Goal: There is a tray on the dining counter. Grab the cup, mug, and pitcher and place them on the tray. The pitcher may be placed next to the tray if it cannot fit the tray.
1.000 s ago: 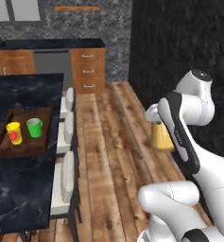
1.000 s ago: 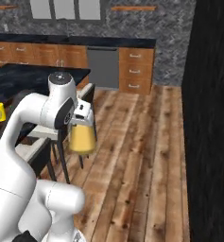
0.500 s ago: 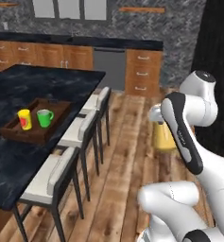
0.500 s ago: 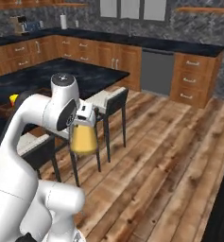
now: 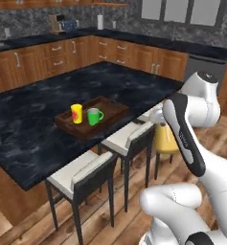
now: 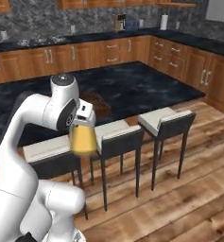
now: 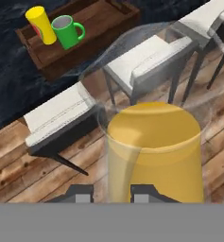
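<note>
Pitcher [image 6: 83,140] hangs upright, long axis vertical, wide amber base down, clear neck up in the gripper [image 7: 111,193], jaws clamped on its rim. It is held over the wooden floor, off the dining counter [image 5: 33,119], beside the white-seated stools [image 5: 129,136]. On that counter the tray [image 5: 112,111] carries cup [image 5: 76,113] and mug [image 5: 94,116], side by side, both upright.

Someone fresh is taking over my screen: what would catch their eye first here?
Most striking is the amber pitcher hanging in the gripper over the wood floor, short of the stools. Next come the yellow cup and green mug, side by side on the brown tray on the black dining counter.
</note>
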